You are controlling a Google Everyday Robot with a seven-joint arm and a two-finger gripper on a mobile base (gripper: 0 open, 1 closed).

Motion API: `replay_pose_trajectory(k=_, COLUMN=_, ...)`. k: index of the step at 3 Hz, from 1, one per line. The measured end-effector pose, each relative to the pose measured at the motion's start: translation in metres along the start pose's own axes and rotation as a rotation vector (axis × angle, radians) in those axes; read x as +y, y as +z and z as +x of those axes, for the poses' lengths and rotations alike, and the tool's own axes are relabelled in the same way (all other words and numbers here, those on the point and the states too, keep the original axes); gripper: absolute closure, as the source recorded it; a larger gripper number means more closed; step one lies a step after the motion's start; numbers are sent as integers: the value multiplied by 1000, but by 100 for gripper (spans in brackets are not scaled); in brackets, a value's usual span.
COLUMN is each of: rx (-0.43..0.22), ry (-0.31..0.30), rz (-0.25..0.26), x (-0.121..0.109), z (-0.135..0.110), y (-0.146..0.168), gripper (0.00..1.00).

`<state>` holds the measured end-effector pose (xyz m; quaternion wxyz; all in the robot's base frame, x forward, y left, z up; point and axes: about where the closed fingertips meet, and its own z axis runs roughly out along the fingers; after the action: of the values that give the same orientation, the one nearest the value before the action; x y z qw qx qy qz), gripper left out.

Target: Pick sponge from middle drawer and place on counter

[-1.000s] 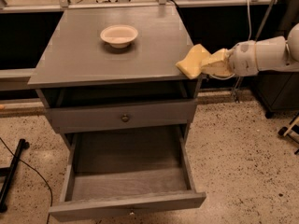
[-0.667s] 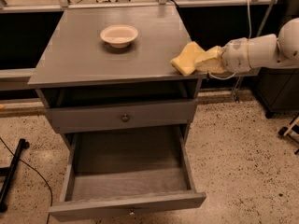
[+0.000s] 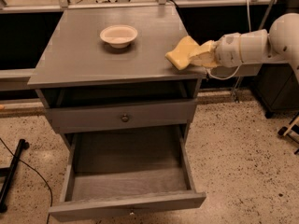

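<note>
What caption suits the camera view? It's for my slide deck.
The gripper holds the sponge at the right edge of the counter, middle drawer open below.

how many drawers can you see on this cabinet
2: the knobbed drawer, and the middle drawer below it, pulled out. A lower one may be hidden. The end effector holds the sponge at the right edge of the counter.

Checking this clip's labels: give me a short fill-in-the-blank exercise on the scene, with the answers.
1. The gripper, at the counter's edge, is shut on the ____.
2. Farther back on the counter sits a round cream ____.
3. The middle drawer stands ____, not shut.
Missing words: sponge; bowl; open.
</note>
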<state>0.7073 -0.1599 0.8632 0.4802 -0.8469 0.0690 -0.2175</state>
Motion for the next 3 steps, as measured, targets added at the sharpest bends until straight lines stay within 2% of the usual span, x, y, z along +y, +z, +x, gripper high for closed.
replay_pose_trajectory(k=2, rx=0, ry=9, rz=16, x=-8, z=6, y=10, gripper=37)
replay_pose_trajectory(k=3, rx=-7, ry=9, rz=18, x=-9, z=5, y=14, gripper=6)
